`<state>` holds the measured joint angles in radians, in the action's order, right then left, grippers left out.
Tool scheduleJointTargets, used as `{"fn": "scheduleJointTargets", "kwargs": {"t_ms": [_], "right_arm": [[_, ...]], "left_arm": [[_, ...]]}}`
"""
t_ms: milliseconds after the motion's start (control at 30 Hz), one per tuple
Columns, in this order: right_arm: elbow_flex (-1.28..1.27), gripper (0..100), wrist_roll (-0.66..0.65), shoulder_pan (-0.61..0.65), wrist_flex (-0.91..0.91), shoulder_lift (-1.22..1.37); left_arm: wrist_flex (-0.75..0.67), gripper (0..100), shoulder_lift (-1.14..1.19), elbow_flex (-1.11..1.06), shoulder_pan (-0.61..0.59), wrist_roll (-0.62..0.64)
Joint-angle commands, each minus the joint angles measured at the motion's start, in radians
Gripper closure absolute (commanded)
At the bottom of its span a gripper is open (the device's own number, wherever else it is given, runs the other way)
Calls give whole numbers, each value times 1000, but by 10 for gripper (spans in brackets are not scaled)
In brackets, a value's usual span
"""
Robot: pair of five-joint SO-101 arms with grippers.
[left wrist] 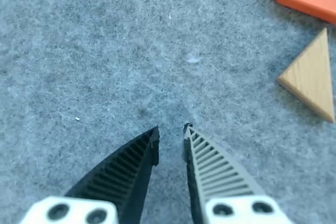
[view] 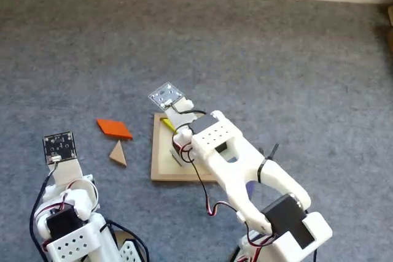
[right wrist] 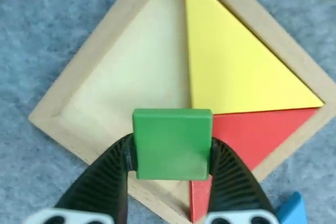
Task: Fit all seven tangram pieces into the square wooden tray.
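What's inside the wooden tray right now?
A yellow triangle and a red triangle lie in the tray; the rest shows bare wood. The green square in the right tool hides the part beneath it.

Parallelogram [view: 114,128] and small triangle [view: 118,153] left of the tray [view: 155,151], large triangle [right wrist: 231,66] inside it

No words, numbers, labels or signs can be read anywhere. The dark square board [view: 59,146], well to the left of the wooden tray [view: 175,177], carries a scatter of pale dots too small to make out as characters. The same is true of the paler square board [view: 166,96] just beyond the tray's far corner. The green square piece [right wrist: 172,142] over the tray has a plain face.
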<state>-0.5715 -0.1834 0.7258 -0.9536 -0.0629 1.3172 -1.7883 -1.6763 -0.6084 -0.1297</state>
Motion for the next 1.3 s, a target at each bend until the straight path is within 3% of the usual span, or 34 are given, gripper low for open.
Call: {"fn": "scheduleJointTargets", "kwargs": {"t_ms": [0, 600, 833, 1267], "right_arm": [[8, 954, -8, 15, 16, -58], [-19, 947, -3, 88, 13, -56], [-24, 822, -2, 88, 13, -56], [-24, 817, -2, 90, 10, -58]], "left_arm": [[8, 909, -31, -19, -7, 5], [8, 909, -31, -19, -7, 5], [8, 909, -31, -19, -7, 5], [8, 909, -31, -19, -7, 5]]}}
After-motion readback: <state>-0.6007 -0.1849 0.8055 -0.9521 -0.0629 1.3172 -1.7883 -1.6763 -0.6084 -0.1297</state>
